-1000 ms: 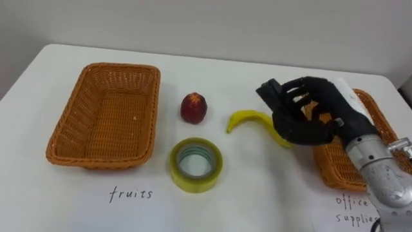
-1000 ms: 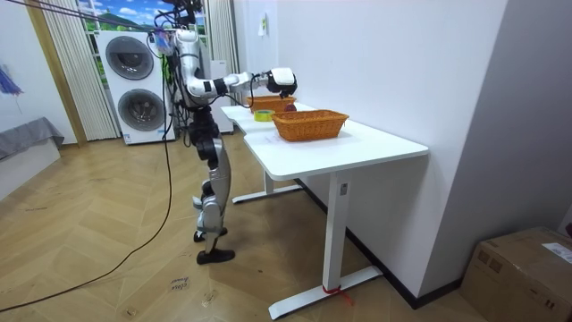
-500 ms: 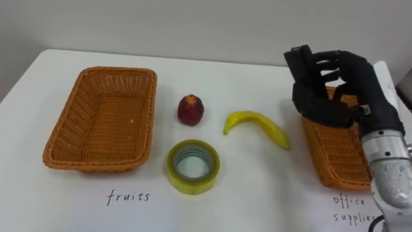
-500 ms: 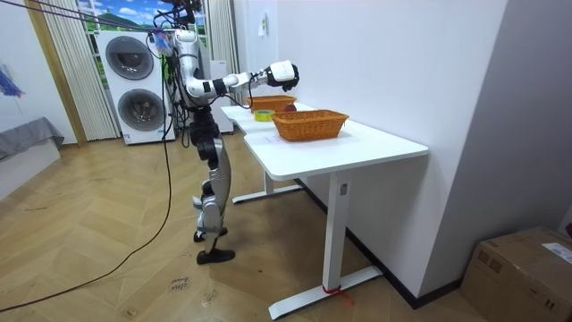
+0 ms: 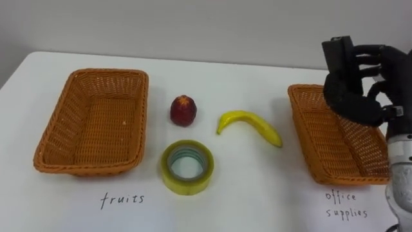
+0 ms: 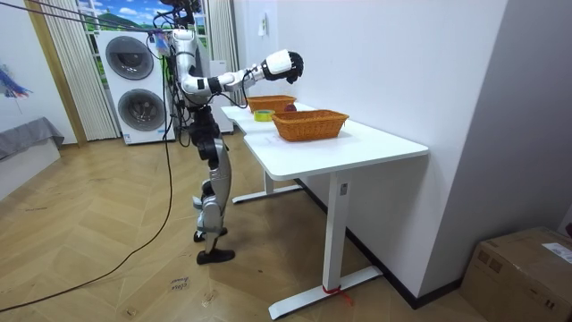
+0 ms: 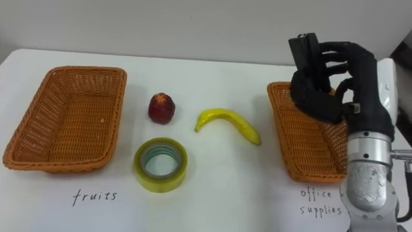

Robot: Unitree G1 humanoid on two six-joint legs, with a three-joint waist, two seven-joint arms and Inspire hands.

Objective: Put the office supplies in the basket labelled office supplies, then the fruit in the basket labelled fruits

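Note:
My right hand (image 5: 362, 90) hangs in the air over the far part of the office supplies basket (image 5: 328, 145) at the right, its fingers curled round a black blocky object (image 5: 338, 53). In the room view that hand (image 6: 288, 64) is raised high above the table. A yellow banana (image 5: 248, 124) lies in the middle of the table. To its left stands a red fruit (image 5: 183, 110), and a roll of yellow tape (image 5: 187, 167) lies nearer me. The fruits basket (image 5: 84, 169) stands at the left, with nothing in it.
Handwritten labels on the white table (image 5: 257, 193) mark the fruits basket and the office supplies basket. A wall runs close behind the table's far edge. I stand at the table's long side, with washing machines (image 6: 134, 85) behind me.
My right hand has risen and moved right with the black object, from above the banana to above the office supplies basket. The whole picture has shifted a little.

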